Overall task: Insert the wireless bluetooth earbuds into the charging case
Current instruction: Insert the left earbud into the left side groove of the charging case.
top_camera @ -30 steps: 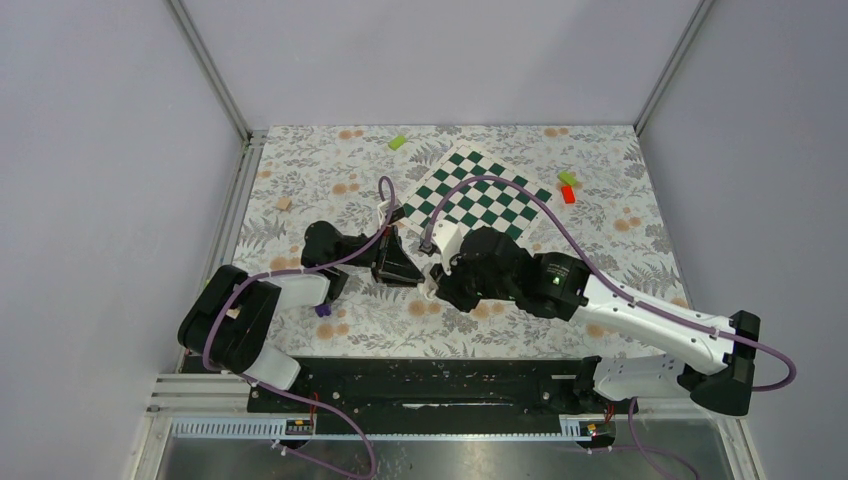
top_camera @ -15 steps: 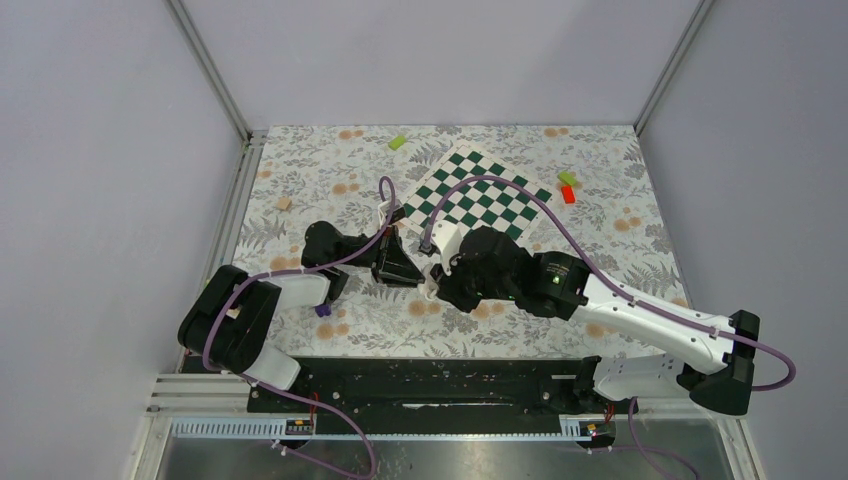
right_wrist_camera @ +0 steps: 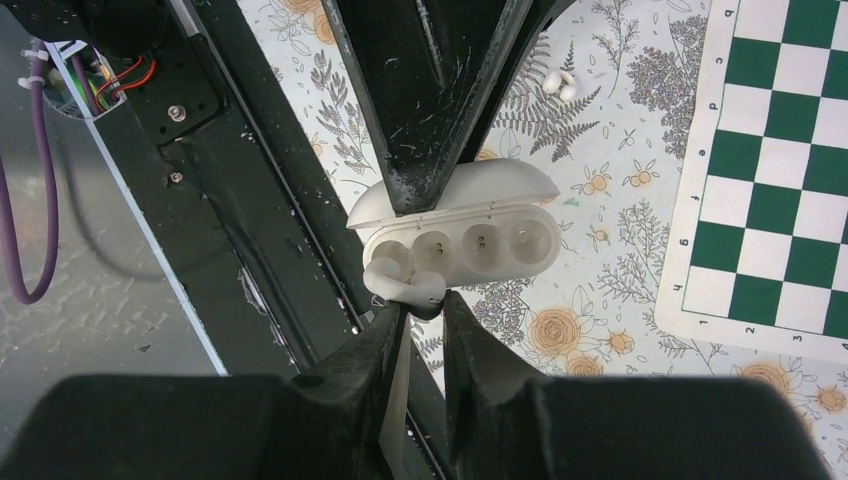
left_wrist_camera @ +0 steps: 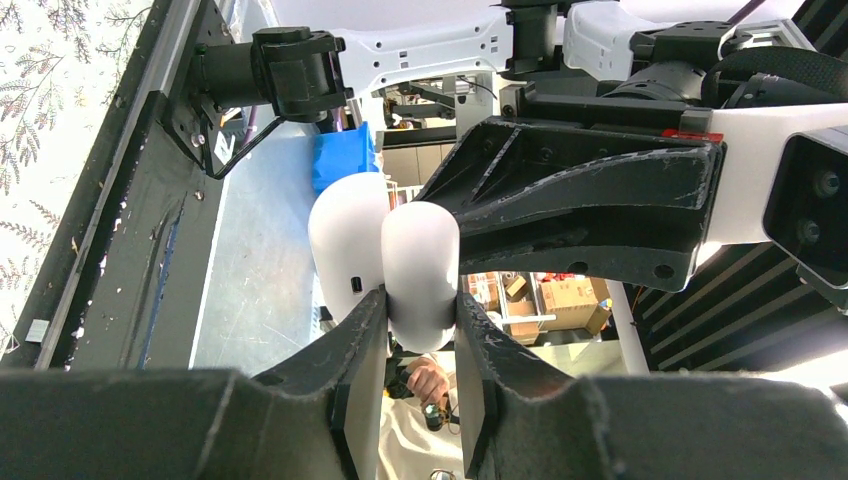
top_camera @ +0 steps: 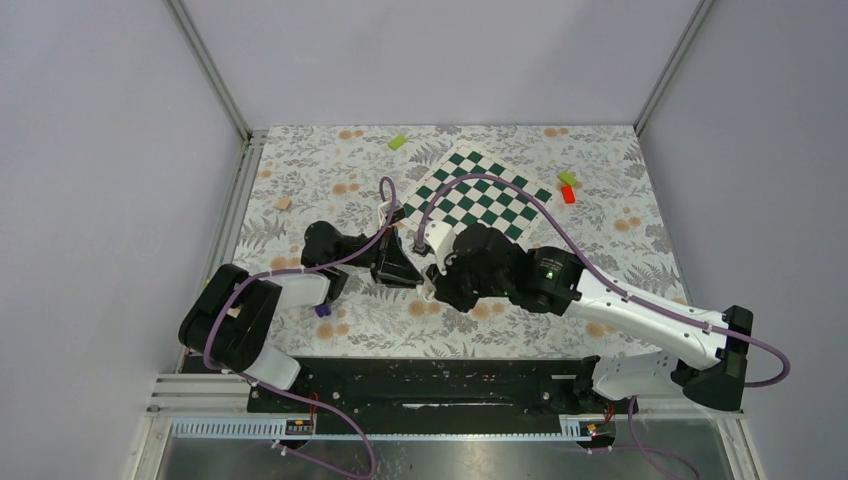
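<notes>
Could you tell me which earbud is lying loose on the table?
The earbud on the floral cloth beyond the open charging case; the other earbud is pinched in the right gripper at the case's rim.

In the right wrist view, lower centre, the earbud [right_wrist_camera: 405,285] is partly hidden between the jaws of the right gripper [right_wrist_camera: 420,312]. The fingers [right_wrist_camera: 385,90] of the left gripper [right_wrist_camera: 425,198] cover the middle of the lid of the charging case [right_wrist_camera: 490,240]. A second earbud [right_wrist_camera: 558,84], upper centre, is too small to tell how it lies. In the top view the arms partly hide the case and hide the held earbud.
</notes>
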### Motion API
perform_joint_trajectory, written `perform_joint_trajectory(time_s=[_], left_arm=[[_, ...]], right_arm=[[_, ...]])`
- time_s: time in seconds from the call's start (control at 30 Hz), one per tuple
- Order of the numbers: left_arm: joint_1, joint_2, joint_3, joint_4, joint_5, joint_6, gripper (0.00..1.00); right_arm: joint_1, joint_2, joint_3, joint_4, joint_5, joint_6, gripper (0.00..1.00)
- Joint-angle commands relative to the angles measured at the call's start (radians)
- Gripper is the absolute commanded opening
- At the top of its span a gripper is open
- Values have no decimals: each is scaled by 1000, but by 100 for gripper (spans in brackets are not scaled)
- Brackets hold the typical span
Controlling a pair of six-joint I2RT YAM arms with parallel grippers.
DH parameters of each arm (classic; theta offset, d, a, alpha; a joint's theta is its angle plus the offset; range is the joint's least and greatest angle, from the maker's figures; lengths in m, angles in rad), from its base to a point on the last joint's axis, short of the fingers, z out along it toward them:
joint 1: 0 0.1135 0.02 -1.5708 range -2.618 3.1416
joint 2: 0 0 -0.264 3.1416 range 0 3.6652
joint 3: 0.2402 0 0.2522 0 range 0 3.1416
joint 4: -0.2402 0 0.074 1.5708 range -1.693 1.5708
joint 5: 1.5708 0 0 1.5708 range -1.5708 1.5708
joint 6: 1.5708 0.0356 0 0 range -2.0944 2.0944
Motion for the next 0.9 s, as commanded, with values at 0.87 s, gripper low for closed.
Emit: perform_joint_trajectory(time_s=[0.87], left_arm=[[-4, -19, 20, 125, -59, -25, 0]], right_arm=[[47, 68, 49, -41, 9, -97, 19]])
